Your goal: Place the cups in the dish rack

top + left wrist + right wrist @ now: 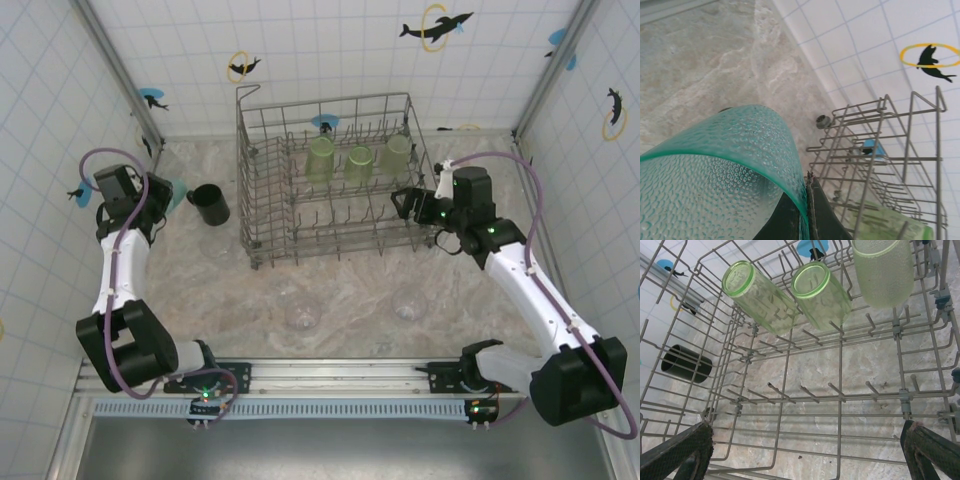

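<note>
Plainly the left gripper [806,212] is clamped on the teal cup [730,165], one finger inside the rim and one outside, pinching the thin wall. That looks like a sensible hold for a cup too wide to span, and it leaves the mouth free to be turned down over the tines. The cup hangs in the air near the left edge of the worktop [350,290], well apart from the rack [262,215], which stands toward the far edge. Three green tumblers [815,290] lean mouth-down along the rack's far row, tilted on the tines, presumably so they would drain. The nearer rows are bare, so there is room for the teal cup. The right gripper [807,447] hovers over the rack's right side with its fingers spread wide and nothing between them, probably because it has just let something go or waits for its turn. The black mug [208,205] sits upright on the worktop just left of the rack. Two clear cups [303,313] rest toward the near edge, in front of the rack, not yet loaded.
</note>
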Controlling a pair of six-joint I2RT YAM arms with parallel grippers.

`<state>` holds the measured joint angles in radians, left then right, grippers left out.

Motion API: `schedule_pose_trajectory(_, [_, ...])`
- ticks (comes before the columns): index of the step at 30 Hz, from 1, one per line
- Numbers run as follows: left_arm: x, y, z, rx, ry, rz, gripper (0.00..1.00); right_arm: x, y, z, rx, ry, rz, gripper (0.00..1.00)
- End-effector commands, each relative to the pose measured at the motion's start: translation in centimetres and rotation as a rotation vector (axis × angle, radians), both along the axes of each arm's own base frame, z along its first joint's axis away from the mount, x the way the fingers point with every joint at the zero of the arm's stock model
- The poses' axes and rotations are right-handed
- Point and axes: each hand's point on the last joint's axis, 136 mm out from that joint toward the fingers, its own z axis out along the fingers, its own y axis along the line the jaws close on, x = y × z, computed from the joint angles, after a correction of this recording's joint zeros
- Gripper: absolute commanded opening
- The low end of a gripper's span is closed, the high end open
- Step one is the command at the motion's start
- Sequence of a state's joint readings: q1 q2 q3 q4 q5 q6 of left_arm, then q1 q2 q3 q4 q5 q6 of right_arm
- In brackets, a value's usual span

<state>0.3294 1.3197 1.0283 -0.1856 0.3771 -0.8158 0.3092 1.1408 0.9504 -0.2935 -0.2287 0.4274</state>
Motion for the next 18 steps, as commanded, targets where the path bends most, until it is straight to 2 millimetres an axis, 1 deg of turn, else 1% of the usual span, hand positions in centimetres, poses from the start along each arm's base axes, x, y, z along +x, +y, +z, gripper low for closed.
schedule_pose_trajectory(1, [0.3,-1.4,2.8,-0.070,-0.119,-0.065,0.00,0.1,0.8,0.1,0.014,0.005,0.020,1.00])
schedule_pose_trajectory(3, [0.3,-2.1,3.1,-0.106,-0.147,-0.093,0.00,0.1,1.1,-0.1,0.018,0.012,0.026,1.00])
schedule_pose_trajectory(4, [0.4,-2.4,3.7,-0.120,-0.169,-0.106,0.00,0.1,1.2,0.0,0.019,0.010,0.029,1.00])
schedule_pose_trajectory(5, [0.3,-2.7,3.2,-0.139,-0.167,-0.114,0.00,0.1,1.4,0.0,0.018,0.009,0.034,1.00])
schedule_pose_trajectory(6, [0.2,-2.9,3.2,-0.153,-0.182,-0.121,0.00,0.1,1.5,-0.1,0.017,0.011,0.038,1.00])
schedule_pose_trajectory(13, [0.5,-4.5,6.0,-0.256,-0.310,-0.196,0.00,0.1,1.9,-0.1,0.016,0.012,0.048,1.00])
schedule_pose_trajectory(18, [0.8,-5.5,7.4,-0.318,-0.372,-0.267,0.00,0.1,2.1,-0.3,0.024,0.019,0.050,1.00])
